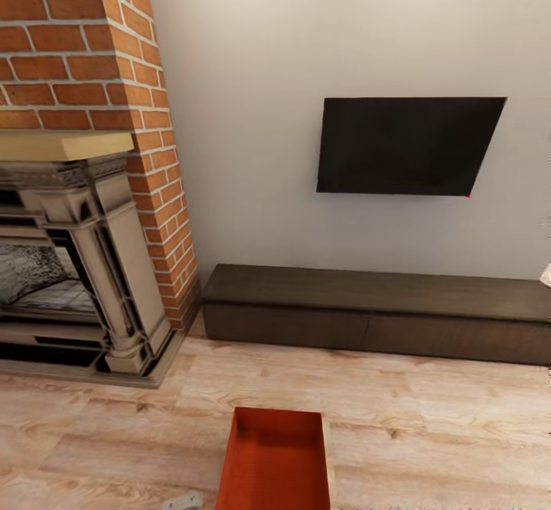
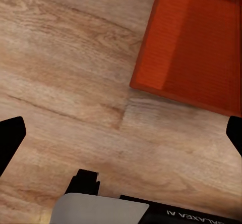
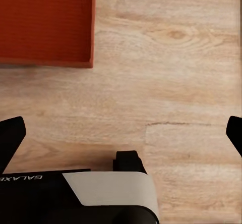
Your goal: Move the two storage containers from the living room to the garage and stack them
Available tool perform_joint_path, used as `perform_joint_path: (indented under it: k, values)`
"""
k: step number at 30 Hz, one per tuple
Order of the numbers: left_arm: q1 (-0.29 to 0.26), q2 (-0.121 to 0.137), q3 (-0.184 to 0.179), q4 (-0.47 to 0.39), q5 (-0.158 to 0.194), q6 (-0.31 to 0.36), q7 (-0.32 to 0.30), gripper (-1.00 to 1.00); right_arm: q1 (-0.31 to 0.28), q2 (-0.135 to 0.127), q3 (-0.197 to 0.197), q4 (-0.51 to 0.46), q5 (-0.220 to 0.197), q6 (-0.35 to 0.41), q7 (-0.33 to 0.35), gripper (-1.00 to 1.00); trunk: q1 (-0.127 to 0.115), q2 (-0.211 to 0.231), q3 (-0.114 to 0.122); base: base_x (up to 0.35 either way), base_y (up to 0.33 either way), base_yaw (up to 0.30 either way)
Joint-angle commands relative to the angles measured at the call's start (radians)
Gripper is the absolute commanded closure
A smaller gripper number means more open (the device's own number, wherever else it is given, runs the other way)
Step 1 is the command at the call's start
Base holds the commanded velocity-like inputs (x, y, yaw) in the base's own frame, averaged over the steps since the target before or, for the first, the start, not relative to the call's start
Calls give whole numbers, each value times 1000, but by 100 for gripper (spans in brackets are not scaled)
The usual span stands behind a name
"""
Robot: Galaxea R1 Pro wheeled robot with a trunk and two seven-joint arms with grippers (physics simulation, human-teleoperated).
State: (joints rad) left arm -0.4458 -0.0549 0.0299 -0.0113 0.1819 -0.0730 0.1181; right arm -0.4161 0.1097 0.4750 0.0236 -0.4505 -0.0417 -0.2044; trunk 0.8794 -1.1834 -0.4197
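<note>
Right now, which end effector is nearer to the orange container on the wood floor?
Left, by a little. The left end effector hangs open above the floor, the container edge close past its fingertips. The right end effector, also open, sees the container corner farther ahead.

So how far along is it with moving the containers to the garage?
Barely started. The robot is in the living room: one orange-red container sits on the wood floor before the dark bench. Both grippers, left and right, are open over bare planks, holding nothing. Lifting, carrying and stacking all remain.
</note>
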Motion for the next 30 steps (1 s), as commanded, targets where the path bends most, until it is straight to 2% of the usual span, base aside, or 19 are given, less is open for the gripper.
perform_joint_path:
  k: [1,14,24,30]
  values:
    - [-1,0,2,1,5,-4,2,-100,-1,1,8,2,-10,-4,-1,-100,0,-1,-1,0,0,-155]
    - [-1,0,2,1,5,-4,2,-100,-1,1,9,2,-10,-4,-1,-100,0,-1,-1,11,2,-109]
    - [-1,1,2,2,4,-4,1,-100,-1,1,10,2,-10,-5,-1,-100,0,-1,-1,220,126,-4]
    - [-1,1,2,2,4,-4,2,-100,-1,1,10,2,-10,-6,-1,-100,0,-1,-1,67,30,0]
